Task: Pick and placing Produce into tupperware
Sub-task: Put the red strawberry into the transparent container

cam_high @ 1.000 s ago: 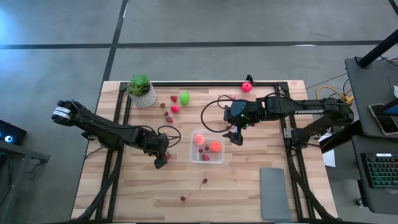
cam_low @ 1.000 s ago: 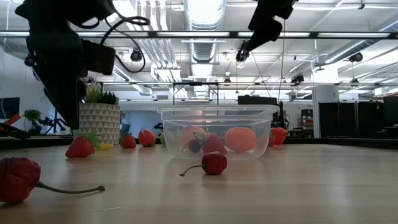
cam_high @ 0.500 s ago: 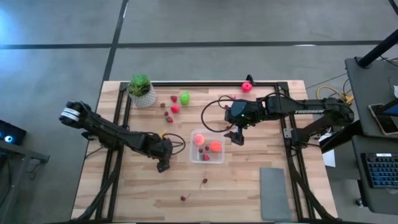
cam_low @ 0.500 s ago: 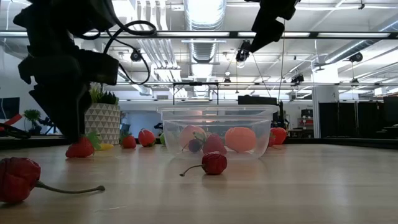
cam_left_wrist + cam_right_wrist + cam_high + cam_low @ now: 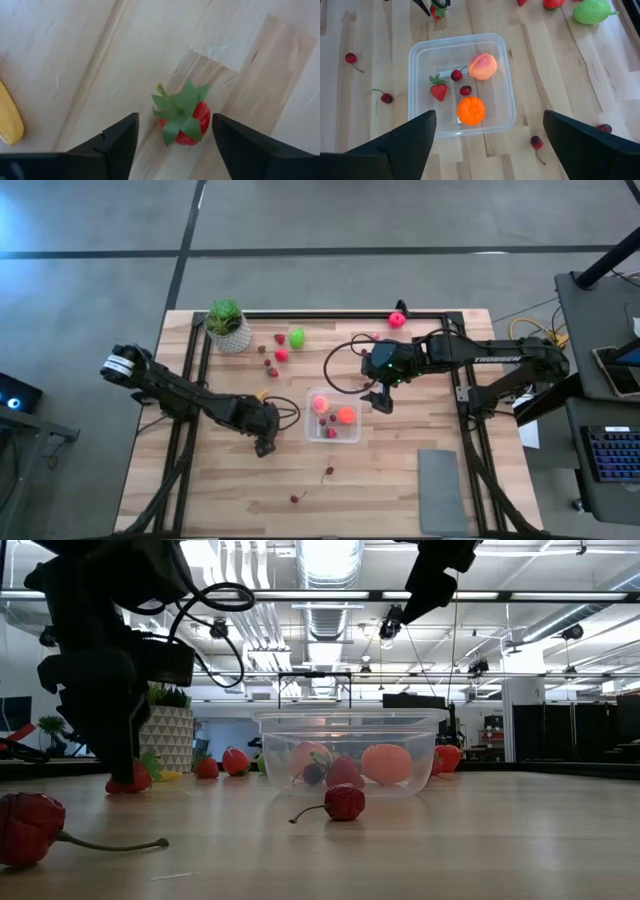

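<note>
Straddling strawberry [image 5: 186, 122], open left claw [image 5: 172, 137]

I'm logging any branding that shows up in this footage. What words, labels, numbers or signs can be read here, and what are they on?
White lettering on the right arm, in the high view: too small and blurred to read.
No text shows on the tupperware, the produce, the plant pot, the grey pad or the table.
Nothing in the room behind the table, in the low view, is readable.

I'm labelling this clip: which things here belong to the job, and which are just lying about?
Job: strawberry between the open left claw; clear tupperware below the right claw; loose cherry.
Lying about: potted plant; grey pad.
</note>
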### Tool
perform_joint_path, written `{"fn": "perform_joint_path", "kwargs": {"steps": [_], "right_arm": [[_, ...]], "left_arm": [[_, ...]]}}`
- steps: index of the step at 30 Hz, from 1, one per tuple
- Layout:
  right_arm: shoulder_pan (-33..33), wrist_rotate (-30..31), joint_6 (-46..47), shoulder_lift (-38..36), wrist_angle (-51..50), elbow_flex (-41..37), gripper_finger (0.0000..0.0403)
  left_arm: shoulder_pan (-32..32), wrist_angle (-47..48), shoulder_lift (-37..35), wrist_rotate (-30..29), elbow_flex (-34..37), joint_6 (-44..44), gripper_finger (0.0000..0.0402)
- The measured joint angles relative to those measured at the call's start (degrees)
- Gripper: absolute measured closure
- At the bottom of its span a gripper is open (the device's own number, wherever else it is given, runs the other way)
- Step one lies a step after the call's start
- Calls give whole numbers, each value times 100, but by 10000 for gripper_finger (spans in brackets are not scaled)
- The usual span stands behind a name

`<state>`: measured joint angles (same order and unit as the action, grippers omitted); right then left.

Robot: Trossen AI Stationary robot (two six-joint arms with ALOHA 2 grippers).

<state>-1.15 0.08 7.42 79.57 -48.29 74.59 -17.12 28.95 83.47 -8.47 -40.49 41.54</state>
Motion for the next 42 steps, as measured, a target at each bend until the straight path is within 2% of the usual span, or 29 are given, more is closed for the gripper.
{"fn": "perform_joint_path", "kwargs": {"steps": [16, 20, 23, 28, 33, 37, 42], "right_arm": [[0, -6, -105, 4, -81, 0, 44], [2, -476, -170, -87, -41, -2, 44], [4, -794, -189, -263, -2, -2, 44], [0, -757, -149, -536, -111, -2, 44], [2, -756, -185, -715, -198, -19, 44], [1, -746, -256, -723, -331, -29, 44], [0, -748, -269, -723, -466, -50, 44]], "left_arm": [[0, 7, 48, -20, -53, -18, 268], [17, 35, -112, -31, -192, -231, 286], [66, 27, -284, -153, -346, -440, 289], [240, -100, -574, -344, -687, -987, 282], [404, -973, -629, -355, -1055, -2080, 276], [548, -1762, -355, -220, -1259, -3111, 275], [830, -1796, 400, 350, -1609, -2988, 275]]}}
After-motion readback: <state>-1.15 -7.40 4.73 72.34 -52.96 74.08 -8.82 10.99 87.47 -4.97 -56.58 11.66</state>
